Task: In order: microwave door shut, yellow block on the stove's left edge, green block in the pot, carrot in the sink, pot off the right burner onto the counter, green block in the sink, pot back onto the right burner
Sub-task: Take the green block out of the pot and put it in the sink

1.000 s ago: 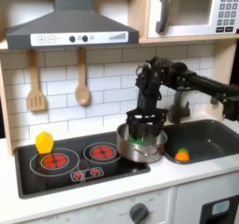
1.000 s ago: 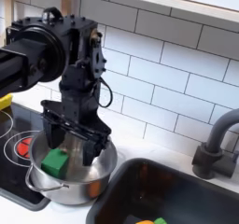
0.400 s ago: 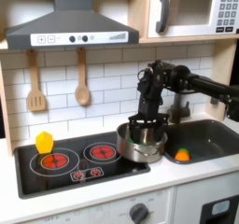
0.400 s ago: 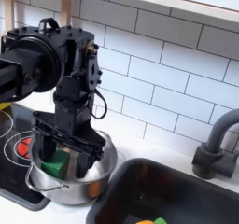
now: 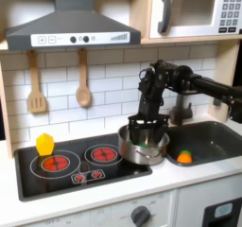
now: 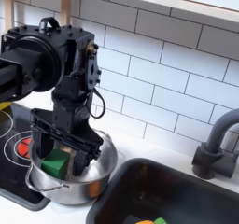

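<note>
The steel pot sits at the stove's right edge, partly on the counter beside the sink. The green block lies inside it. My gripper reaches down into the pot, open, with one black finger close against the block and the other standing apart. The yellow block rests on the stove's back edge in the first exterior view. The carrot lies in the sink. The microwave door is shut.
Two red burners show on the black stove. A spatula and a wooden spoon hang on the tiled wall. A grey faucet stands behind the sink.
My gripper has stayed at about the same height in the pot, keeping its fingers beside the green block. Over the last half second it has barely moved. The pot and blocks stay put.
</note>
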You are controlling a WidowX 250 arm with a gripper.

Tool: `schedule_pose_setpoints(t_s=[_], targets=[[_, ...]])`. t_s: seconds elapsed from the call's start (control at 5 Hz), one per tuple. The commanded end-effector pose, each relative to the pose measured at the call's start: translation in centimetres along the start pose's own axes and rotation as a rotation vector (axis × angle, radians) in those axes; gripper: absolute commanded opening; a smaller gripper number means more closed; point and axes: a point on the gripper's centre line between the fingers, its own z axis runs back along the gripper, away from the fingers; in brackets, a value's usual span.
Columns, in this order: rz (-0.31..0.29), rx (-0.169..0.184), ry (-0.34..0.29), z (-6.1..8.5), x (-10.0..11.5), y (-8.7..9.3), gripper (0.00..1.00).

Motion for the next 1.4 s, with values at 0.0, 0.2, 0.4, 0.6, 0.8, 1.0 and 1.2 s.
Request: schedule_pose_setpoints(t_s=[0.0,0.2,0.4,0.6,0.8,1.0,1.2], targets=[[0.021,-0.001,0.013,-0.8,-0.1,-0.1,1.00],[0.030,0.008,0.009,-1.3,0.5,-0.1,1.00],[0.041,0.023,0.010,-1.6,0.7,0.3,1.00],[0.047,0.019,0.037,-2.9,0.8,0.2,1.00],[0.050,0.014,0.048,-3.5,0.9,0.1,1.00],[0.044,0.006,0.043,-3.7,1.1,0.0,0.92],[0.033,0.019,0.049,-3.6,1.0,0.1,0.00]])
